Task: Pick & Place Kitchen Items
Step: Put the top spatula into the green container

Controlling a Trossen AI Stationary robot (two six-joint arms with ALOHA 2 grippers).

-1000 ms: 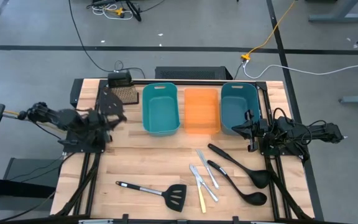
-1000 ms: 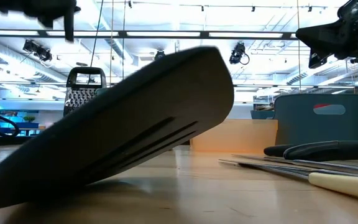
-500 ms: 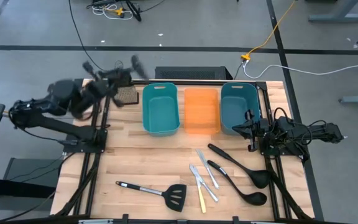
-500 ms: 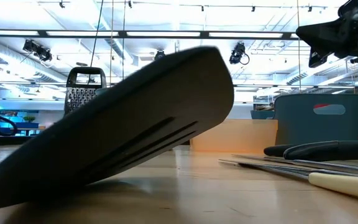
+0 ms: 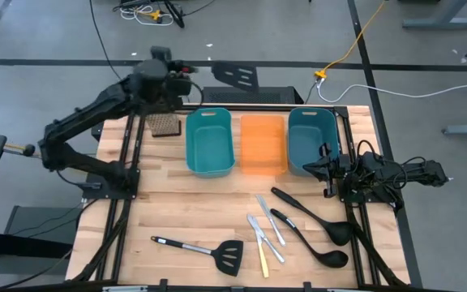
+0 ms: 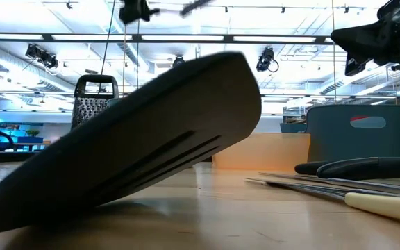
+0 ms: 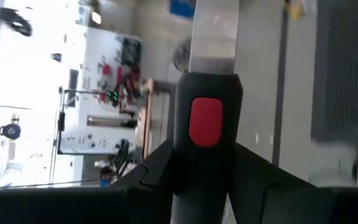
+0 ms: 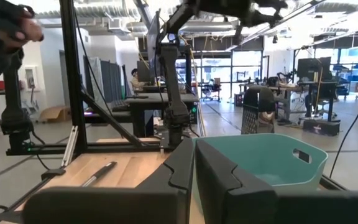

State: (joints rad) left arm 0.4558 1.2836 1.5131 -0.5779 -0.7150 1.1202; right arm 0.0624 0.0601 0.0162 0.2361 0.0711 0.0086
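My left gripper (image 5: 186, 75) is raised high over the table's far edge, shut on a black slotted spatula whose head (image 5: 235, 75) sticks out toward the right. In the low view they show at the top, gripper (image 6: 134, 10) and spatula (image 6: 196, 5). My right gripper (image 5: 324, 170) waits shut at the right edge. A second spatula (image 5: 209, 250), two ladles (image 5: 314, 219) and three knives (image 5: 264, 235) lie flat on the table's near half. My left gripper pinches the spatula's black grip (image 7: 207, 146), the part with a red spot, between its two fingers. The fingers come about level from the table's left and lie along the handle. The steel shaft (image 7: 215, 31) runs on past the fingertips. The spatula is lifted clear.
Along the far side stand a teal bin (image 5: 209, 142), an orange bin (image 5: 263, 144) and a darker teal bin (image 5: 310, 139). A small brown perforated block (image 5: 164, 124) sits to their left. The lying spatula's head (image 6: 151, 160) fills the low view's foreground.
My left gripper has swung from low at the table's left side up, toward the far edge and to the right, rolling its wrist. It stays shut on the spatula, which has gone with it and now points right, high above the bins' far side.
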